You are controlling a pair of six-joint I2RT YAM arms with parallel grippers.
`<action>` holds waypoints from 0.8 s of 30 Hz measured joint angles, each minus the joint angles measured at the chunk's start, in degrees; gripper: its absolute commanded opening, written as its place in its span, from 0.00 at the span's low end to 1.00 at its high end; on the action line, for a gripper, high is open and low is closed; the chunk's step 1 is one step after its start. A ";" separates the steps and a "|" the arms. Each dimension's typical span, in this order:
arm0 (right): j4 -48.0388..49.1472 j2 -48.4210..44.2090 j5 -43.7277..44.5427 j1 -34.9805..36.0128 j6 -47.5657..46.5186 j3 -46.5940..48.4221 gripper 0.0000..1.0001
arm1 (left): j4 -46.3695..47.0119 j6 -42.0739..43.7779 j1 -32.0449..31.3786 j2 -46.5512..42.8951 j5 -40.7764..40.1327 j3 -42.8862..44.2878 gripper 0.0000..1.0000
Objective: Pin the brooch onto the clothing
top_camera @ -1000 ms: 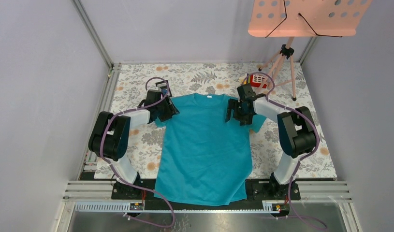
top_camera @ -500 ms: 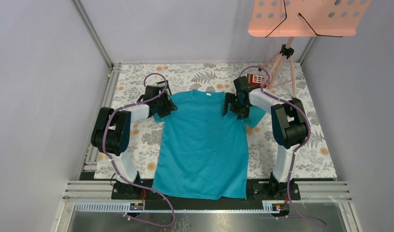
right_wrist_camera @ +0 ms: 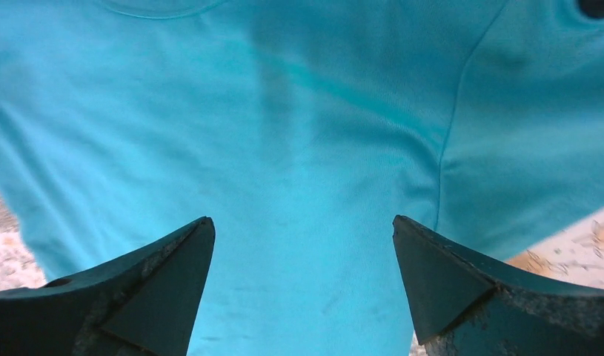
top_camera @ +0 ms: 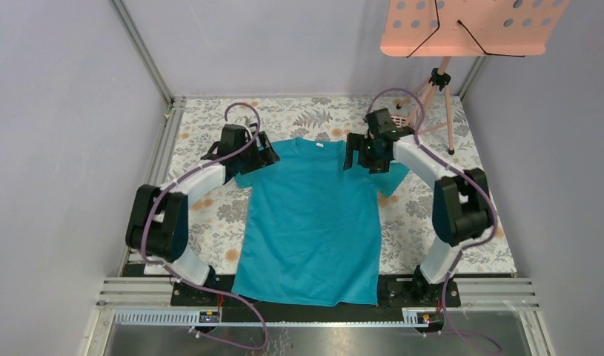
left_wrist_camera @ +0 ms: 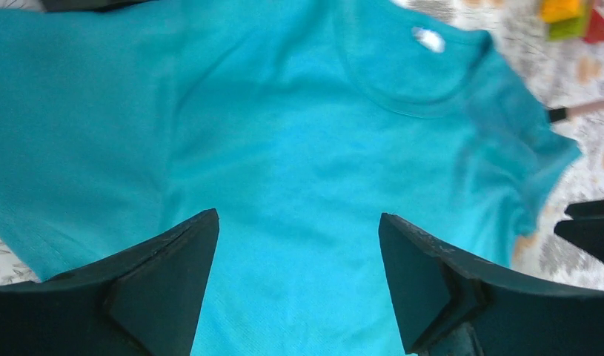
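The clothing, a teal T-shirt (top_camera: 310,215), lies flat on the table with its neck toward the back. Its white neck label (left_wrist_camera: 428,37) shows in the left wrist view. My left gripper (top_camera: 264,154) hangs open over the shirt's left shoulder. In its own view (left_wrist_camera: 299,219) only bare cloth (left_wrist_camera: 299,148) shows between the fingers. My right gripper (top_camera: 356,157) is open over the right shoulder, and again only cloth (right_wrist_camera: 306,133) lies below the gap (right_wrist_camera: 302,220). The brooch is out of view.
A pink music stand (top_camera: 469,26) on a tripod (top_camera: 439,85) stands at the back right. Coloured toy blocks (left_wrist_camera: 573,11) lie behind the right arm. A floral cloth (top_camera: 447,222) covers the table, with walls close on both sides.
Both grippers moved toward the back of the table at the shirt's shoulders, and the shirt slid back with them. Both jaws now stand wider, with the cloth free below.
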 measured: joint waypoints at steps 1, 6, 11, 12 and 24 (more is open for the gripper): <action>-0.20 -2.38 -0.02 0.00 -0.31 -0.37 0.97 | -0.68 0.63 -0.98 -2.40 -0.35 0.00 0.87; -0.59 -14.01 -0.04 -0.04 -0.81 -5.27 0.98 | -3.21 1.90 -3.37 -13.90 -0.92 -0.90 0.90; -1.77 -24.46 -0.02 -0.04 -0.87 -14.88 1.00 | -7.82 2.36 -3.13 -27.08 -2.51 -4.94 0.97; -2.16 -26.23 -0.02 -0.04 -0.85 -16.68 0.99 | -9.57 2.62 -3.10 -29.81 -2.86 -5.60 0.98; -10.38 -34.38 3.23 -0.07 3.48 -29.70 0.84 | -28.17 7.54 -2.25 -46.27 -2.40 -7.45 0.99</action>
